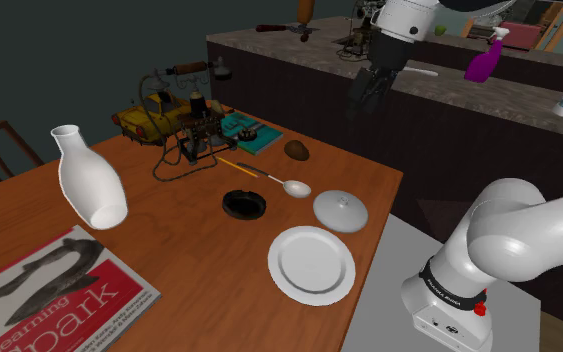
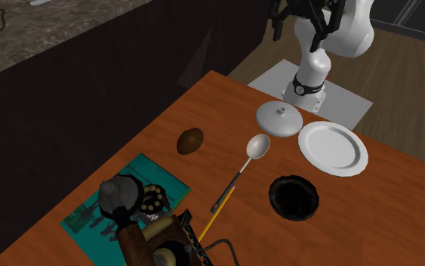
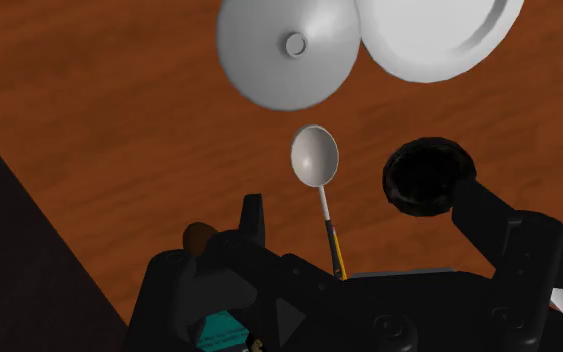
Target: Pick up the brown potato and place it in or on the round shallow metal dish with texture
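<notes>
The brown potato (image 1: 297,150) (image 2: 190,140) lies on the wooden table near its far edge. In the wrist view the potato (image 3: 198,238) peeks out beside one finger. A black round shallow dish with a wavy rim (image 1: 244,204) (image 2: 294,197) (image 3: 426,176) sits mid-table, a spoon's length from the potato. My black gripper (image 1: 369,95) (image 2: 301,17) (image 3: 361,205) hangs high above the table's far edge, open and holding nothing, its fingers well apart.
A spoon (image 1: 294,186) lies between potato and dish. Beside the dish are a white domed lid (image 1: 340,210) and a white plate (image 1: 311,263). A teal book (image 1: 249,130), an old telephone (image 1: 184,125), a white vase (image 1: 89,180) and a magazine (image 1: 39,300) fill the shoulder view's left. A dark counter (image 1: 449,90) rises behind.
</notes>
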Robot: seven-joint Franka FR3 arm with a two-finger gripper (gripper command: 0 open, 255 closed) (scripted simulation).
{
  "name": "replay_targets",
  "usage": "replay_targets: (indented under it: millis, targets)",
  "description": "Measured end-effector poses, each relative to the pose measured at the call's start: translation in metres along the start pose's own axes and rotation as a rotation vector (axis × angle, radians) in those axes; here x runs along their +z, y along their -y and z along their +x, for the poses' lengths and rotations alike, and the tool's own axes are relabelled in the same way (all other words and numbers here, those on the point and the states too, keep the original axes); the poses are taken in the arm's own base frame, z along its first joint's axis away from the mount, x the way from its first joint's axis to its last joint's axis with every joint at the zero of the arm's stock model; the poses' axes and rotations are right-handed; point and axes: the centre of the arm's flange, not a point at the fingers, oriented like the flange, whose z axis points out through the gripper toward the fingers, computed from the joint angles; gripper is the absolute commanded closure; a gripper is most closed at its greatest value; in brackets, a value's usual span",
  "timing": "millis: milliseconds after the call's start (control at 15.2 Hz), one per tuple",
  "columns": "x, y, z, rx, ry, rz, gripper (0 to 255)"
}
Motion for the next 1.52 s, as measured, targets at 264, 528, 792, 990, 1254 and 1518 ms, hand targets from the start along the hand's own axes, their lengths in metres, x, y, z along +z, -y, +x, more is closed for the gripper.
replay_targets:
  millis: [264, 528, 792, 990, 1254, 1518]
  targets:
    - [0.02, -0.012, 0.01, -0.003, -0.012, -0.004, 0]
    - [0.06, -0.032, 0.034, -0.009, -0.037, -0.013, 0]
    - [0.096, -0.056, 0.057, -0.016, -0.064, -0.022, 0]
    - [0.127, -0.068, 0.076, -0.021, -0.083, -0.028, 0]
    - [0.163, -0.091, 0.102, -0.027, -0.111, -0.036, 0]
    - [0.199, -0.114, 0.129, -0.034, -0.138, -0.045, 0]
